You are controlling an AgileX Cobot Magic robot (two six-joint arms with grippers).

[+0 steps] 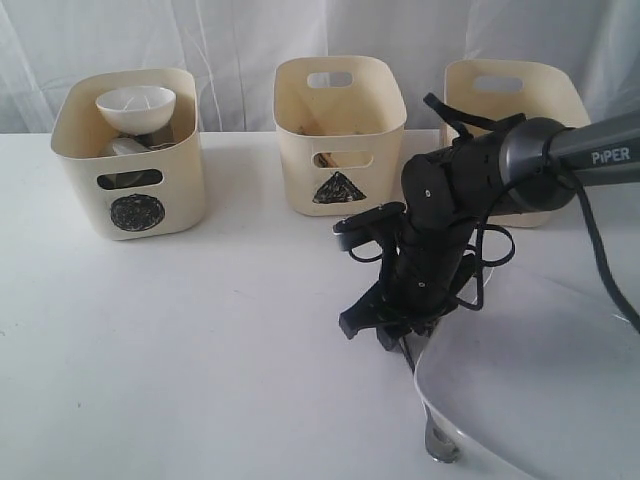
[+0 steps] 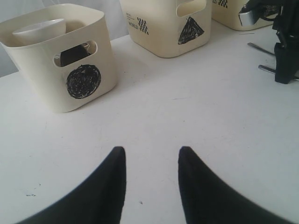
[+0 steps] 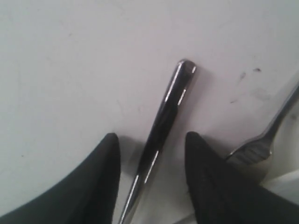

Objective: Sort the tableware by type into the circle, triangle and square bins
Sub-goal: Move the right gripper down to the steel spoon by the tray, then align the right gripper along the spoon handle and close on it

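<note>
Square bin (image 1: 505, 90) front mark hid behind right arm (image 1: 520, 165). Plate (image 1: 540, 400) beside right gripper (image 3: 152, 140) ran off frame. Steel handle (image 3: 163, 121) between its fingers: other end cut off, utensil type unclear.

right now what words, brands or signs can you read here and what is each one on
"PiPER": on the right arm.
"WORLD": small print on the triangle bin, beside a checker patch.
Black scribbled circle: front of the circle bin.
Black scribbled triangle: front of the triangle bin.
Third bin: its checker label is too small to read.
</note>
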